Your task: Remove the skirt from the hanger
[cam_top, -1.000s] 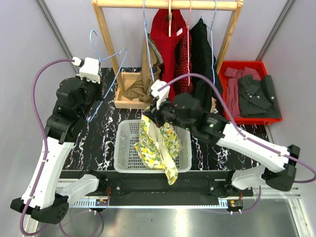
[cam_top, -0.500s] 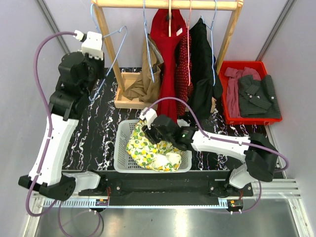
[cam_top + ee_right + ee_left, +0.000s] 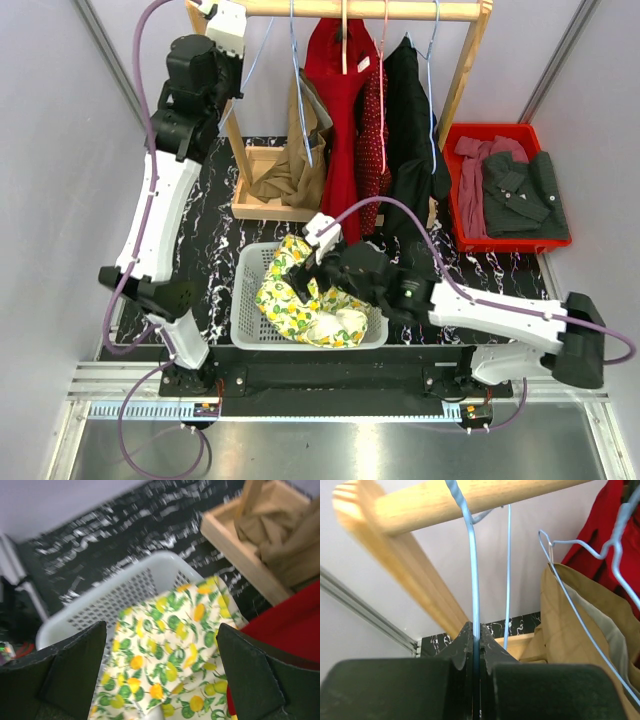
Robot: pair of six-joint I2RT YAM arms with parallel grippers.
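**Over white plastic mesh basket [image 3: 243, 310]: yellow-and-green lemon-print fabric skirt [image 3: 300, 305] let go**

Skirt down inside basket, lying bunched, no longer dangling above it as a second ago. Just above, right gripper [image 3: 161, 630] with jaws spread wide and nothing between them; clamped on that cloth a second ago. Up at round wooden rail [image 3: 445, 502], left gripper [image 3: 475, 645] pinched tight on thin pale-blue wire hanger [image 3: 472, 570], bare, carried up a little from already high over black marbled tabletop [image 3: 215, 250]. Hook over rail or merely beside it: cannot tell. Judging by this, skirt and hanger well apart, removal done; only parking the empty hanger and pulling both arms back seemingly left.
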